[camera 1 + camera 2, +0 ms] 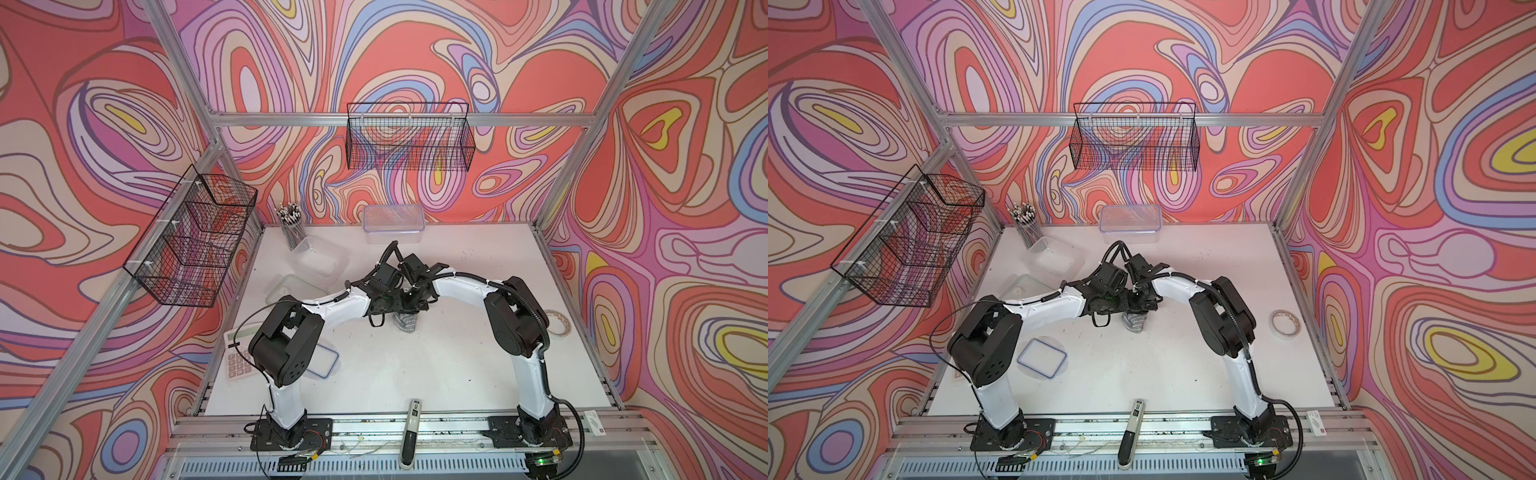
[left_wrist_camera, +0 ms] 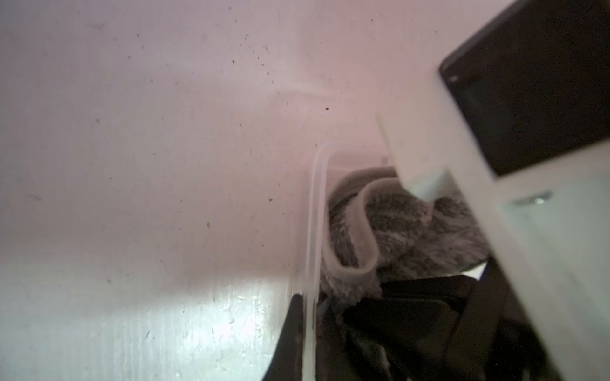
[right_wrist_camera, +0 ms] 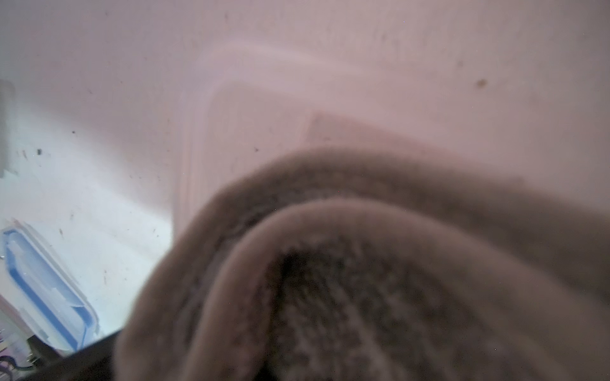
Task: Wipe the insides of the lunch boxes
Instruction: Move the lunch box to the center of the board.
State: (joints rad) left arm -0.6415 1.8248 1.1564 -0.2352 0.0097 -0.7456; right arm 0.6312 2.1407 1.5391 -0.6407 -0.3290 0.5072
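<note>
left arm (image 1: 332, 302): elbow raised, reaches toward centre, wrist tipped down | left gripper (image 2: 308, 330): closed | right arm (image 1: 461, 286): mirrors left | right gripper (image 1: 415, 303): closed, close beside left gripper

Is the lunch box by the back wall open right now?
No, in a top view the lunch box by the back wall has its blue-rimmed lid seated on top.

there are 3 clear lunch boxes: 1 lidded lunch box (image 1: 393, 224), 1 open lunch box (image 1: 318, 259) and 1 small lunch box (image 2: 316, 204). 2 lids lie loose, 1 blue-rimmed lid (image 1: 1042, 358) and 1 plain lid (image 1: 291, 286). also 2 wire baskets (image 1: 193, 237) (image 1: 409, 137), 2 arms (image 1: 332, 305) (image 1: 461, 286), 1 cloth (image 1: 405, 324), 1 pen cup (image 1: 293, 232), 1 calculator (image 1: 237, 357) and 1 tape roll (image 1: 557, 322).
</note>
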